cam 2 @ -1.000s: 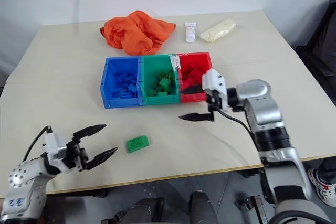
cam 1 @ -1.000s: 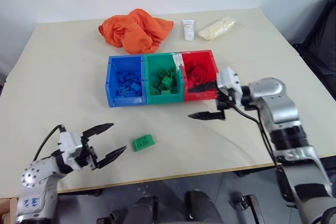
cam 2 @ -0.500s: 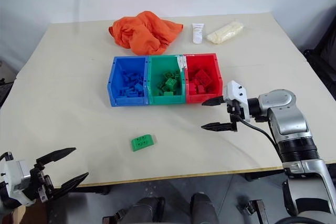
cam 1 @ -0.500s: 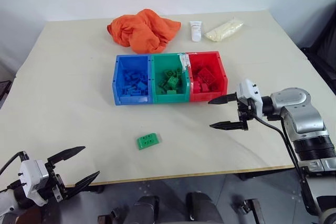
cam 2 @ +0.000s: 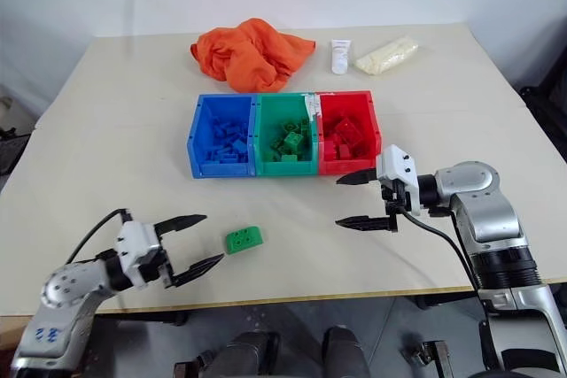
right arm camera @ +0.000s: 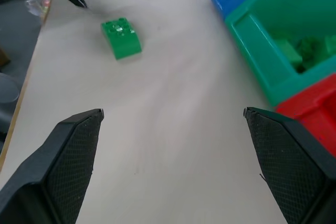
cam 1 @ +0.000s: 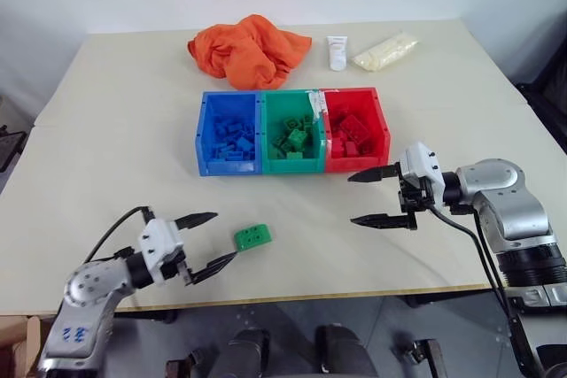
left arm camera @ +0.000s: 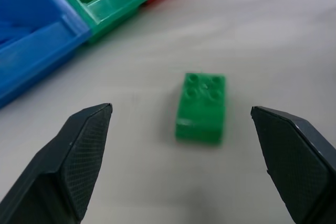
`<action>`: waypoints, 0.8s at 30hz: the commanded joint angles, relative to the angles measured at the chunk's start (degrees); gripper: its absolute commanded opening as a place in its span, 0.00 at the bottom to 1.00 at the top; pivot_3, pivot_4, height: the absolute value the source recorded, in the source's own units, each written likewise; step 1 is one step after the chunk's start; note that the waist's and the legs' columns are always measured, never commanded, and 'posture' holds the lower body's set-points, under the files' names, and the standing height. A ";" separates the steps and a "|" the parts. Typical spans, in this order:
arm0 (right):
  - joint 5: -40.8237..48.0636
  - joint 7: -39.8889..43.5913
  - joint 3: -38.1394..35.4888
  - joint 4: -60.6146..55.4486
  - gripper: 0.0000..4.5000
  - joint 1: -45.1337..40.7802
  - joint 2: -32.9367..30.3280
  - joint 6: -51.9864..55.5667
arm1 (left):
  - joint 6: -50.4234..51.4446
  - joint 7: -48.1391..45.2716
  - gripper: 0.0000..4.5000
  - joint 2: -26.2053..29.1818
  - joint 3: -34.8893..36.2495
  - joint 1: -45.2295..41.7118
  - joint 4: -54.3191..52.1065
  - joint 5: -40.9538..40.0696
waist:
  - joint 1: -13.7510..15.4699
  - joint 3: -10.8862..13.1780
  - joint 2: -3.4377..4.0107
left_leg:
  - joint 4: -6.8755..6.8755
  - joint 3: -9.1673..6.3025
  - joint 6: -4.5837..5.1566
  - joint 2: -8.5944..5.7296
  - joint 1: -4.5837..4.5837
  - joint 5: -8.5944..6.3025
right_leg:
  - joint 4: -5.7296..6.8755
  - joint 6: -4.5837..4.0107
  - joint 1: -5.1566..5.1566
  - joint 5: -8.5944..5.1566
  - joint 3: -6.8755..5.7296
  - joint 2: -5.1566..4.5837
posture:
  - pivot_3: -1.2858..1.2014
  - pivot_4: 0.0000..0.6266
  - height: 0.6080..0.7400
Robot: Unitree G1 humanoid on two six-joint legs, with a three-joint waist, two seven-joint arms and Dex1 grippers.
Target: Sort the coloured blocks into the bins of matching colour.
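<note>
A: While the three joined bins (cam 1: pixel 291 165) are seen mid-table, where is the loose block located?

B: The green block (cam 1: pixel 252 235) is found on the table (cam 1: pixel 106 157), well short of the bins — just beyond the left gripper (cam 1: pixel 206 243), whose fingers are spread wide and empty.

A: And the right gripper (cam 1: pixel 371 196)?

B: It is held wide open near the red bin (cam 1: pixel 354 135) — nothing is gripped.

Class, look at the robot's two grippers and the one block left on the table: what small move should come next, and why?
Probably the left gripper should ease forward until its open fingers straddle the green block. That block lies loose on the table, just ahead of this gripper; the right gripper is farther off.
</note>
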 commanded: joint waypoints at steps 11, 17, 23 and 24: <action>3.66 -8.35 -7.51 -13.79 1.00 9.29 -4.47 5.27 | -0.74 -1.53 0.74 0.13 -11.70 -14.17 11.67 9.04 | 0.21 -0.01 0.01 | 0.08 0.04 -0.01 0.00 0.01 0.01 | 0.10 0.01 -0.02 0.01 -0.01 0.00 | 0.52 0.24 1.00; 4.32 -11.10 -9.87 -15.80 1.00 11.49 -5.06 5.93 | 1.35 -1.53 0.33 -0.93 -12.34 -16.88 11.80 7.60 | 0.62 -0.01 0.01 | 0.18 0.05 -0.01 -0.02 0.01 0.01 | 0.13 0.01 0.01 0.01 0.00 0.00 | 0.52 0.24 1.00; 5.08 -13.65 -12.15 -17.85 1.00 13.78 -5.36 6.54 | 5.86 3.06 0.33 -4.60 -12.49 -24.44 13.51 9.00 | 1.44 0.01 -0.01 | 0.28 0.05 0.00 -0.03 -0.04 0.01 | 0.14 0.02 0.01 0.01 -0.01 0.01 | 0.52 0.24 1.00; 5.28 -14.24 -12.67 -18.50 1.00 14.52 -5.45 6.72 | 7.36 5.42 0.33 -6.13 -12.05 -26.83 14.55 9.28 | 1.56 0.01 -0.02 | 0.34 0.01 0.00 -0.04 -0.09 0.01 | 0.15 0.03 0.01 0.01 -0.02 0.01 | 0.52 0.24 1.00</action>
